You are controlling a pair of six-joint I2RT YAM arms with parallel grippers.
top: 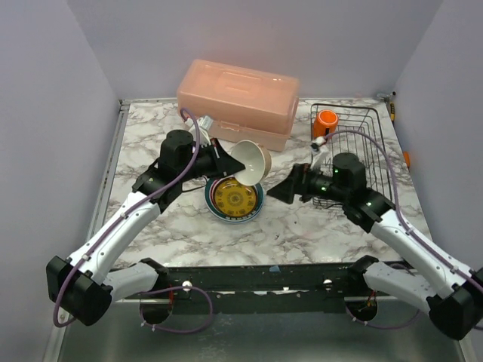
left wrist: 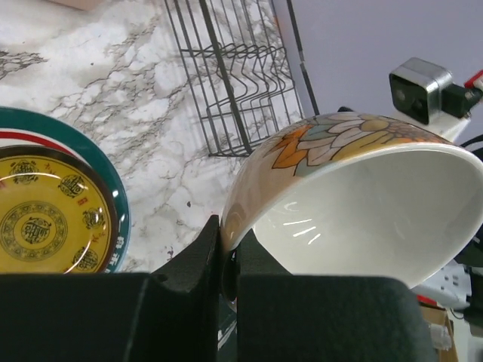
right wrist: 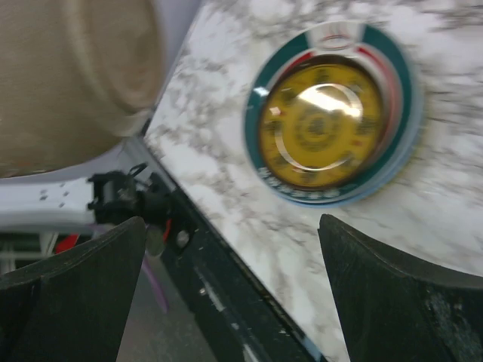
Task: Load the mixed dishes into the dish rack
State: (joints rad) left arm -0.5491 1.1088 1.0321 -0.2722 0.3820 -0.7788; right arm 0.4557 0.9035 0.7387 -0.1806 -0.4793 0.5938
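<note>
Gripping 1 bowl (top: 251, 161), 1 mug (top: 326, 121) in rack (top: 370, 124)

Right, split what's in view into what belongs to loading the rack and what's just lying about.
Belongs to the job:
- dish rack
- orange mug, standing in the rack
- bowl, gripped at its rim by the left gripper
- yellow plate, stacked on a teal-rimmed plate
- right gripper, open and empty

Just lying about:
- pink lidded box, behind the plates
</note>
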